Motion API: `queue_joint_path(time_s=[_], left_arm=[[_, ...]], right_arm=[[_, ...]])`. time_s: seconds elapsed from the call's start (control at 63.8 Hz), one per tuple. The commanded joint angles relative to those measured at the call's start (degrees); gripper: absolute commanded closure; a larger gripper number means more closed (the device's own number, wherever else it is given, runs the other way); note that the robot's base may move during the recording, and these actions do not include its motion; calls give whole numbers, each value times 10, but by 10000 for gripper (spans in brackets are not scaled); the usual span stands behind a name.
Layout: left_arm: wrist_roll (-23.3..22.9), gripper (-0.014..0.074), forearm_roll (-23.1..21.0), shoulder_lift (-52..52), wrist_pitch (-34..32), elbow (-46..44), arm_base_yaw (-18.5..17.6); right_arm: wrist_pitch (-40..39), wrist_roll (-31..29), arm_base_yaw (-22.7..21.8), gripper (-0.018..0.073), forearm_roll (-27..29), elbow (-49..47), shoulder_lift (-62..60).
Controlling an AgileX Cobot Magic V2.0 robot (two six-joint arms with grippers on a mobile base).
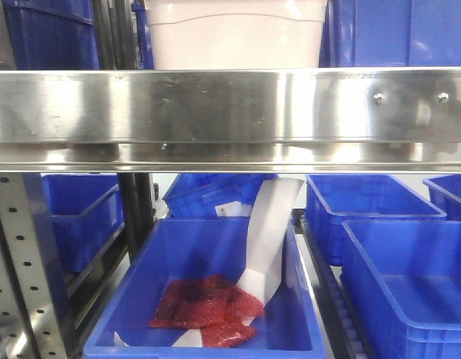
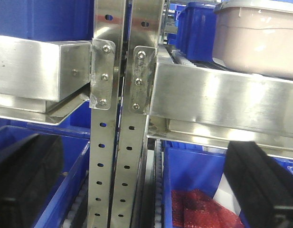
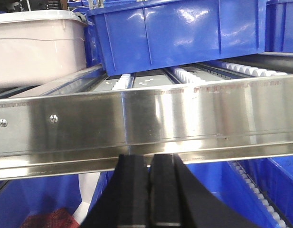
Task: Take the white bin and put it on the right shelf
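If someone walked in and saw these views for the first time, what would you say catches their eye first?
Probably the shiny steel front rail of the right shelf, which spans the whole front view, with the pale white bin sitting above it between blue crates. Below the rail, an open blue crate holds a bright red bag and a white sheet leaning inside it.
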Motion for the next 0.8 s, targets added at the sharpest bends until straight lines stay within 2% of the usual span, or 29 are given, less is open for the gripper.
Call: queue_joint_path(time_s=[0.0, 0.047, 0.125, 0.172, 0.251, 0.313, 0.392, 0.454, 0.674, 0.783], left_arm=[[-5, 713, -4, -5, -52, 12, -12], [-5, 713, -4, -3, -52, 12, -42], [-5, 713, -4, -3, -52, 12, -123], [-5, 713, -4, -6, -52, 12, -155], [-5, 713, -4, -6, -53, 12, -192], [-5, 713, -4, -6, -53, 12, -196], [-5, 713, -4, -6, -49, 12, -171], [-5, 713, -4, -6, -49, 12, -131], [-5, 713, -4, -6, -49, 12, 61], [-5, 713, -9, -6, -49, 12, 106]], right_arm=[[-54, 1, -1, 498, 1, -3, -5], [-54, 1, -1, 498, 1, -3, -5], [-54, 1, -1, 498, 1, -3, -5], [-54, 1, -1, 498, 1, -3, -5], [-54, 1, -1, 498, 1, -3, -5], [-54, 1, -1, 498, 1, -3, -5], [-54, 1, -1, 498, 1, -3, -5], [-54, 1, -1, 498, 1, -3, -5], [-54, 1, -1, 498, 1, -4, -5], [-54, 1, -1, 498, 1, -4, -5]])
